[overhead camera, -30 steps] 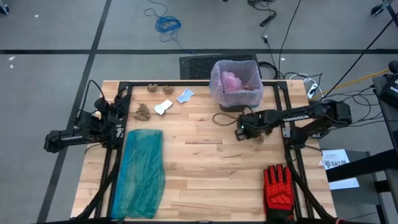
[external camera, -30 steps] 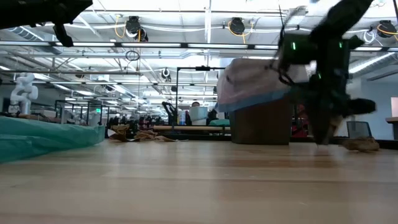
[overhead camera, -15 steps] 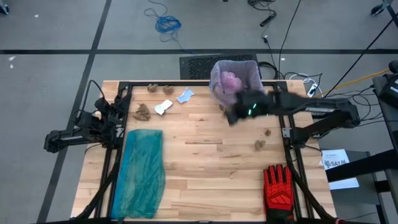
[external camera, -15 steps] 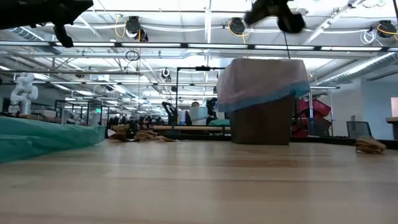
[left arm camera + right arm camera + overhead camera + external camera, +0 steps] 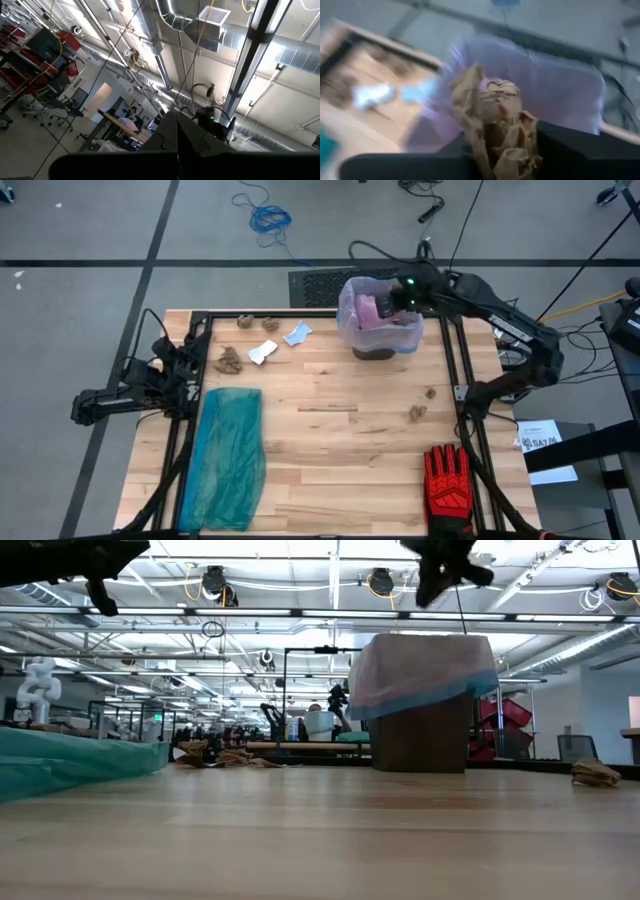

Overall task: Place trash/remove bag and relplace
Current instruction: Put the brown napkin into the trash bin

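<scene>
My right gripper [image 5: 396,296] hangs over the mouth of the bin [image 5: 380,320] at the table's far edge, shut on a crumpled brown paper wad [image 5: 492,117]. The bin wears the pinkish-lavender bag [image 5: 560,85], whose blue rim [image 5: 420,702] folds down outside. In the low view the right gripper [image 5: 445,572] is above the bin. More trash lies on the table: brown wads [image 5: 230,360] [image 5: 417,412] [image 5: 430,392], a white scrap [image 5: 262,353] and a pale-blue scrap [image 5: 297,334]. My left gripper [image 5: 177,150] is shut and waits at the table's left edge, pointing up. My right gripper pinches the brown paper wad between its two fingers [image 5: 565,150]. The wad's crumpled upper part [image 5: 495,100] sticks out past the fingertips. It is lifted clear, above the bag's open mouth. The fingers slant downward toward the bin.
A teal-green plastic bag [image 5: 225,455] lies flat near the table's left near side. A red-and-black glove [image 5: 446,480] lies at the right near corner. Two more brown wads [image 5: 245,322] [image 5: 269,324] sit by the far edge. Black frame rails [image 5: 460,410] run along the table's sides.
My right gripper has risen from the table near the wads on the right side and swung toward the far edge, carrying a brown wad, until it stands over the bin. Two wads stay where it was.
</scene>
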### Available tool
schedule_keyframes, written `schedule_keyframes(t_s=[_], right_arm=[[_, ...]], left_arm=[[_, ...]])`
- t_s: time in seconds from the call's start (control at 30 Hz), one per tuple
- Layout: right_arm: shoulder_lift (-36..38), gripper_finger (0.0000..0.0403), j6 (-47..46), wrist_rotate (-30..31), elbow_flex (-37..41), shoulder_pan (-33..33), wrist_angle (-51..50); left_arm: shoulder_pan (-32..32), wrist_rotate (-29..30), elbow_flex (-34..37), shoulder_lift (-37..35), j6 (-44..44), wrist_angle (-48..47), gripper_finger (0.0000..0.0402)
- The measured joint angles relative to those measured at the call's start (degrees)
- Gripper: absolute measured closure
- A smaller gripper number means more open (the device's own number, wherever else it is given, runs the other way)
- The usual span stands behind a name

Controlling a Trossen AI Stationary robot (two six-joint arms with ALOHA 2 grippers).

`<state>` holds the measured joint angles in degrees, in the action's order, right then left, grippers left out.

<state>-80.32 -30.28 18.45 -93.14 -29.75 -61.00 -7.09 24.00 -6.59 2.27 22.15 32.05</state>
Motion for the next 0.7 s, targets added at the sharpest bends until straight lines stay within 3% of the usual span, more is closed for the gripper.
schedule_keyframes(t_s=[0.3,0.5,0.57,0.7], right_arm=[[-3.83,0.0155,0.01,-2.38,0.0,-1.78,-2.12],[-3.61,0.0106,3.16,-2.54,0.0,-1.83,-2.39],[-3.1,0.0105,3.81,-6.82,0.0,-1.83,-3.74],[-1.71,0.0121,3.3,-24.39,-0.04,-0.5,-11.6]], left_arm=[[0.0,-1.48,0.0,-0.01,0.02,0.0,0.0402],[0.0,-1.5,0.0,0.01,0.02,0.0,0.0402],[0.0,-1.5,0.0,0.0,0.02,0.0,0.0402],[0.0,-1.53,0.0,0.01,0.04,0.0,0.0402]])
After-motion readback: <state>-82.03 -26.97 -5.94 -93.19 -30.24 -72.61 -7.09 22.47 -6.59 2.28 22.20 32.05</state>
